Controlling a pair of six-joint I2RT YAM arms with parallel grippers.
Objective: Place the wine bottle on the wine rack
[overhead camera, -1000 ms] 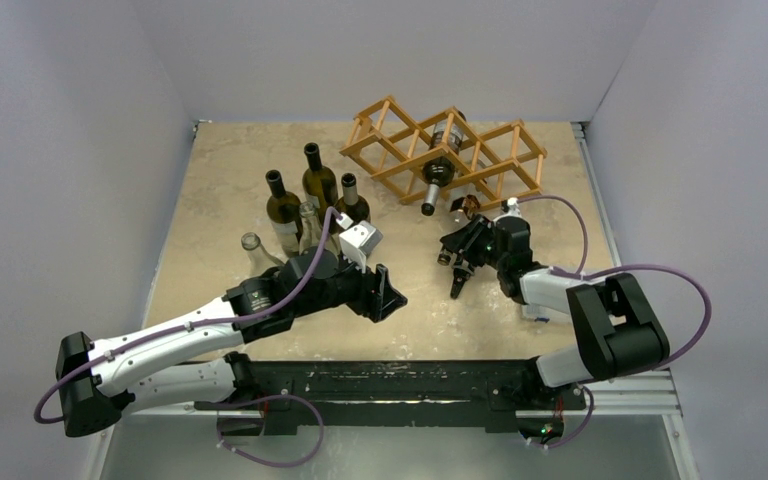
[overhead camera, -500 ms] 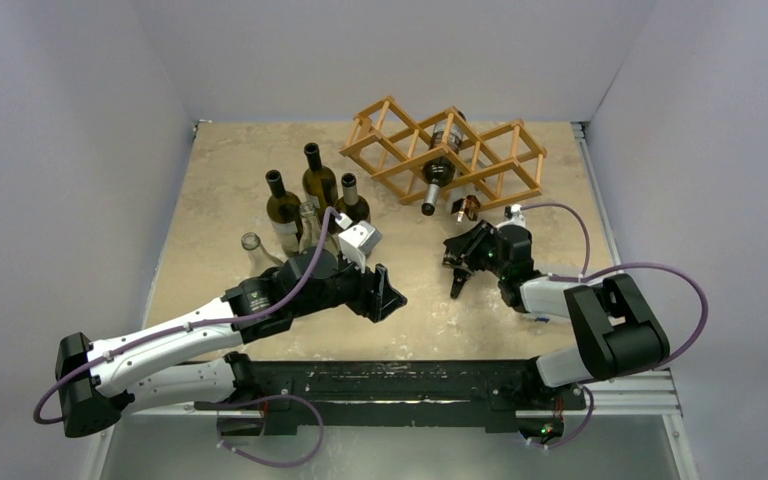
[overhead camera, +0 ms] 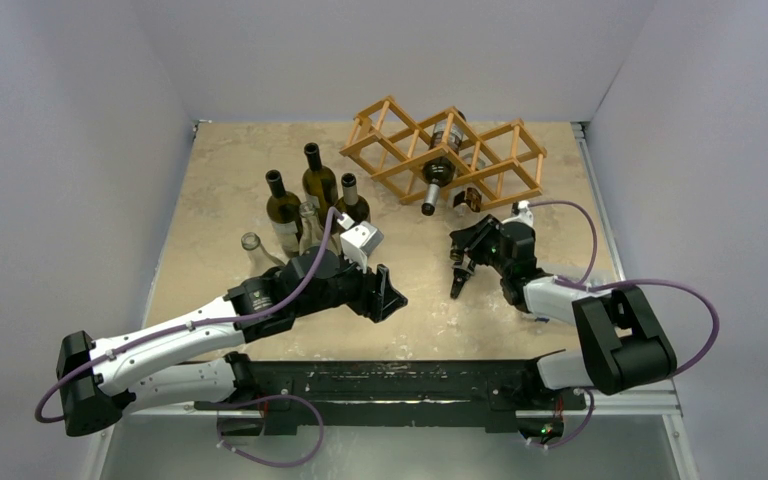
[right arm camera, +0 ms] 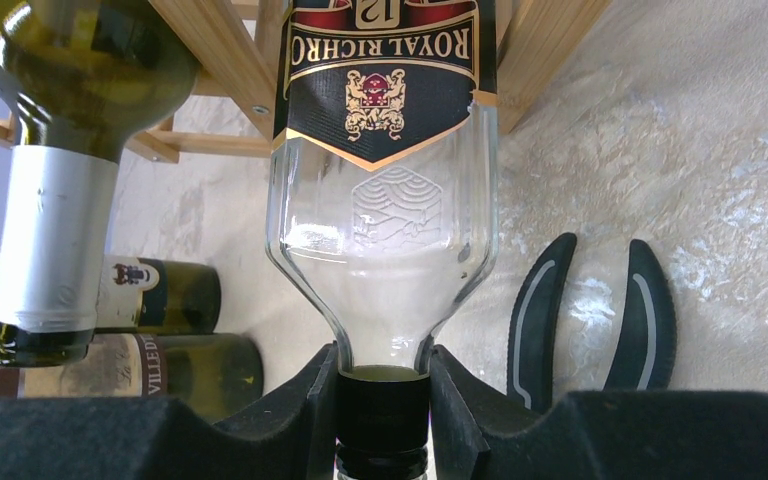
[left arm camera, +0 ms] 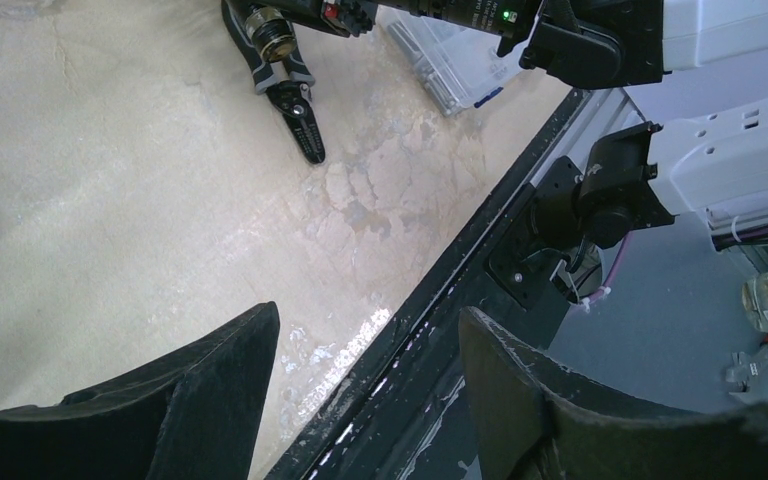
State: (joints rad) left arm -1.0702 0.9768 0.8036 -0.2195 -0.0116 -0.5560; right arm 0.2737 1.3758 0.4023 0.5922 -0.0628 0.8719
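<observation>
**Glass neck pinched at the rack's mouth**

Clear bottle point(right arm camera: 385, 200) lies partly in the rack point(overhead camera: 440, 150) at the table's one o'clock, its capped neck pinched by the right gripper point(right arm camera: 382, 400). Released off-centre, it could slide out or knock the green bottle point(right arm camera: 50, 250) at its nine o'clock. Idle, the left gripper point(left arm camera: 365, 330) hangs spread. Beige stone-look table point(overhead camera: 220, 180); plain lilac walls point(overhead camera: 60, 150).

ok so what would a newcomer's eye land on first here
Probably the right gripper, clamped on the dark-capped neck of a clear bottle whose black-labelled body reaches in among the bars of the wine rack at the far right of the table. Next come a dark bottle lying in the rack beside it, and the standing bottles clustered centre-left, beyond the open left gripper.
</observation>
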